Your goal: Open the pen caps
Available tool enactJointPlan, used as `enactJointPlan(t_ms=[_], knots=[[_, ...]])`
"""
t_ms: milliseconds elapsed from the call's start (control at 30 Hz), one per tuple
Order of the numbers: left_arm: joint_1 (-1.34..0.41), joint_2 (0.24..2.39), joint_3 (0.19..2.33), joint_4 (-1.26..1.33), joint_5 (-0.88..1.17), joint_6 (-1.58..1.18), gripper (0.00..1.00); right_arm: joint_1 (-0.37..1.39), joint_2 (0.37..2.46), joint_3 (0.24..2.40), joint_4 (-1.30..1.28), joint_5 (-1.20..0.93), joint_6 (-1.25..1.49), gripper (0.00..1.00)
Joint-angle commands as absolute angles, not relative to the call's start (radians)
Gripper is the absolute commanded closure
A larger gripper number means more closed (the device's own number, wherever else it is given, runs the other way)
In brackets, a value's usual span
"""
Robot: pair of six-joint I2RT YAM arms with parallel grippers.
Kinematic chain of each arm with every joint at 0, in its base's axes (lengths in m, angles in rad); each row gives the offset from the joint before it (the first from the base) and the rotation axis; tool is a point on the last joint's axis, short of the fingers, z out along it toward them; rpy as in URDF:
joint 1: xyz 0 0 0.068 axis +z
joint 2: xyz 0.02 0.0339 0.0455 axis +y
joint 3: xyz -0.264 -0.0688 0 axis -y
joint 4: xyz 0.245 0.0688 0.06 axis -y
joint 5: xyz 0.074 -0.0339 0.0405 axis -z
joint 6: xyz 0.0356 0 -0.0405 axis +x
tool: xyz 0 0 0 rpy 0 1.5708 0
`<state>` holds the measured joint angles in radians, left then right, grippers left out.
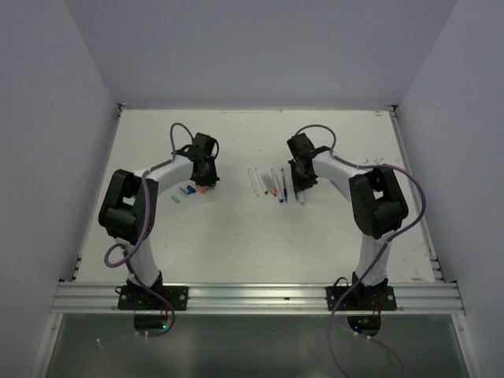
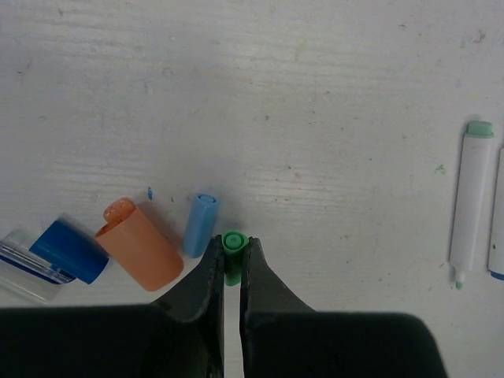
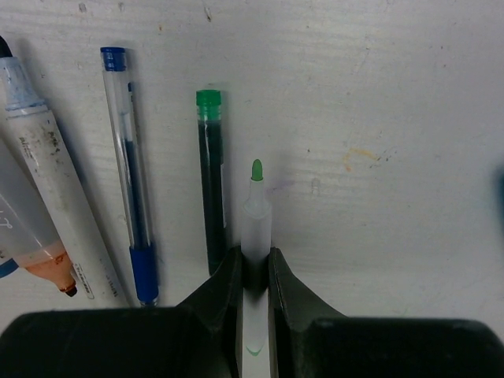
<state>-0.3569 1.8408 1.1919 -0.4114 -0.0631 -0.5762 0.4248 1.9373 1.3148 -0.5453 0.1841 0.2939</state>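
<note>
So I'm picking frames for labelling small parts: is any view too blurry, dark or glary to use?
Top external: even, soft light, no glare, but the pens and caps are tiny. Left wrist: sharp, the green cap crisp in the left gripper; its body is featureless black. Right wrist: sharp, the green-tipped pen clear in the right gripper; a dark blur at the right edge.

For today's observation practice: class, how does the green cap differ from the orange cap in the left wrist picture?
The green cap is pinched in the left gripper; the orange cap lies free on the table. The green cap is much narrower than the orange cap. Both are detached plastic caps.
</note>
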Motion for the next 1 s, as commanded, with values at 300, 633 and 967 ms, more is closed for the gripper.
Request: enactJointPlan(t_ms=[300,633,967], knots=[[-0.359,1.893,1.230,-0.446,-0.164,-0.535,0.82,0.422,1.945,1.359,-0.526,0.097,0.284,0.92],[-0.359,1.858,1.220,-0.430,-0.150,-0.543,0.63,0.422,1.910,1.356,-0.525,0.115,0.293,0.83],[-0.362,1.781,1.213,-0.402,-0.092,-0.537,0.37,0.422,1.824,1.350,-0.538,0.158,0.314,0.65]])
